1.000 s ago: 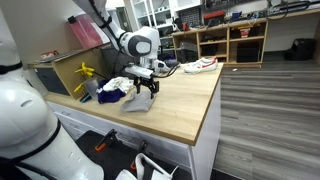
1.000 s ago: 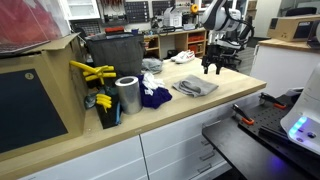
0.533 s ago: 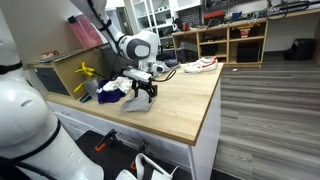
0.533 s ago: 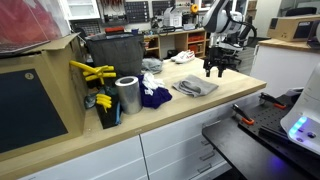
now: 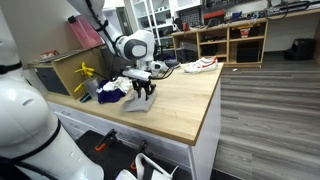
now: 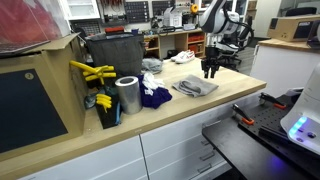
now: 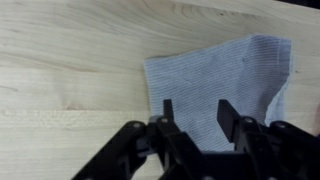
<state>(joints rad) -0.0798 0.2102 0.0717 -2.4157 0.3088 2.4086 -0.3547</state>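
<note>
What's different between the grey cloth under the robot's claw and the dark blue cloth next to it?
The grey cloth lies flat on the wooden counter; the dark blue cloth is bunched in a heap. The grey cloth is pale; the dark blue cloth is far darker. The grey cloth sits right below the gripper; the dark blue cloth lies beside the metal can. Both are fabric on the same counter.

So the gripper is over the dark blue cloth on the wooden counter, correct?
Not quite: the cloth is the wrong one. The wrist view shows the gripper over the grey cloth on the wooden counter. The dark blue cloth lies beside the grey one, as an exterior view shows.
</note>
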